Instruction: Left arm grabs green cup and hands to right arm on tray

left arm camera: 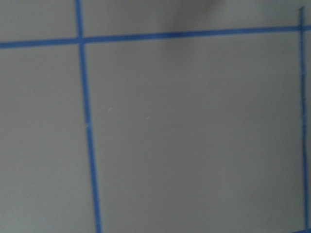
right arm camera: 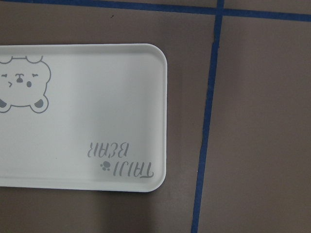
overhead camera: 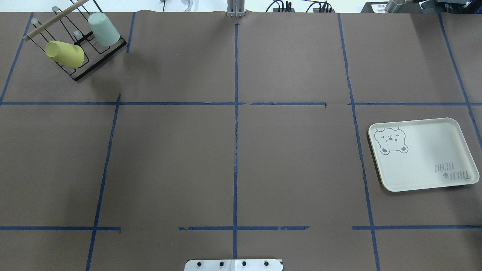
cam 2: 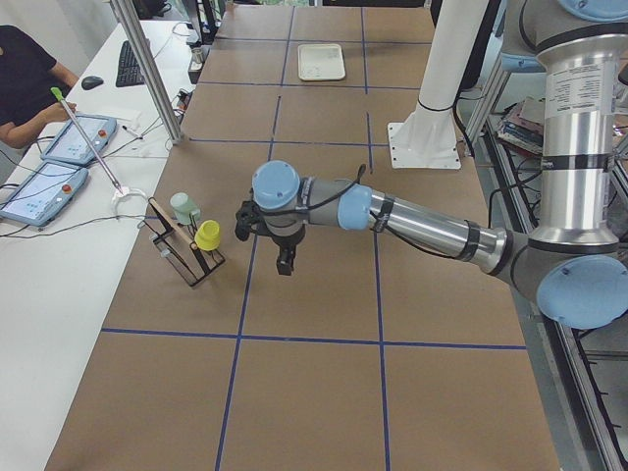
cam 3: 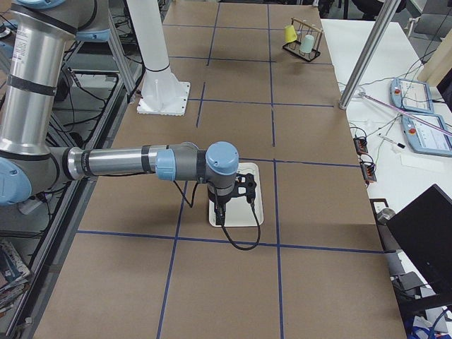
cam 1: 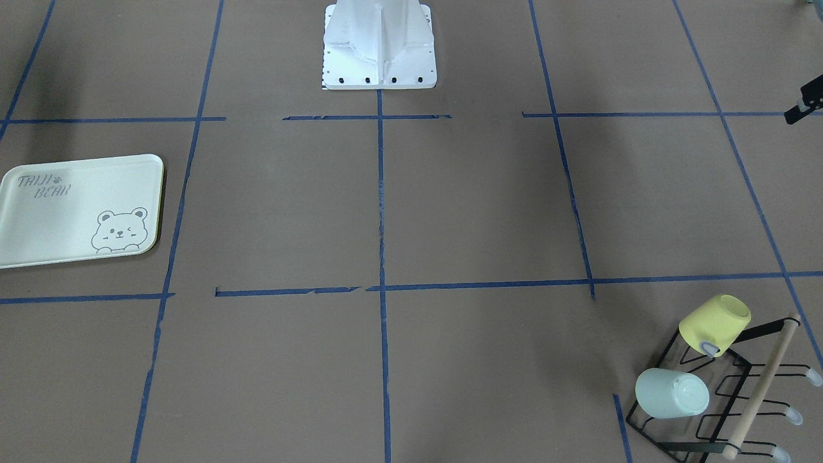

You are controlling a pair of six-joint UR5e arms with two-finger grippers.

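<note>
Mint-green plastic, smooth and tapered, no handle: the green cup (cam 1: pixel 669 393) sits tilted on a peg of the black wire rack (overhead camera: pixel 101 61), at the far left corner of the brown paper-covered table (overhead camera: pixel 293 162), on the operators' side. Its long axis leans, with the mouth low toward the rack's base and the closed bottom raised, pointing away from the robot. The yellow cup (cam 1: pixel 714 325), alike in shape, sits on a neighbouring peg just beside it, not touching. A wooden bar (cam 1: pixel 764 386) runs along the rack's top.

The left gripper (cam 2: pixel 285 265) hangs over the table near the rack, on the robot's side of it, so the cup lies outward from it. The height between them is hard to judge from the side view. Its fingers point down and are parted wide. The left arm is plainly the nearer.

The right gripper (cam 3: pixel 220 212) hovers over the tray (overhead camera: pixel 425 158), well apart from the cup; it is likewise open. The tray is matte cream-green, rounded at the corners, with a grey bear drawing
</note>
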